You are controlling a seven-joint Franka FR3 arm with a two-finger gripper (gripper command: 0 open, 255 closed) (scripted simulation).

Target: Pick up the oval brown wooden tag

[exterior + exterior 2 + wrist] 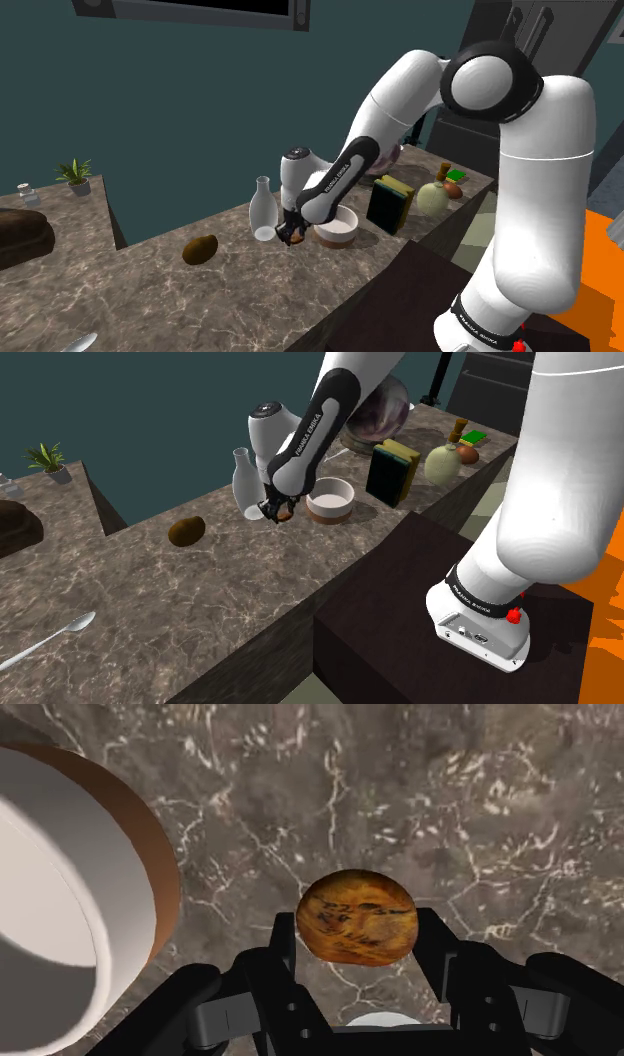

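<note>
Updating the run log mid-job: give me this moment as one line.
hand shut on oval brown tag | tag clasped on both sides | white bowl beside hand | counter below | lift height: cannot tell

The gripper [293,237], clasping an oval brown tag [357,929], sits in a tight gap: a pale bottle [263,208] just beside it on one side, a white bowl [337,228] on the other. Bare marble counter [250,292] lies open toward the shoulder view's left, apart from one brown lump [200,249], possibly a potato.
</note>
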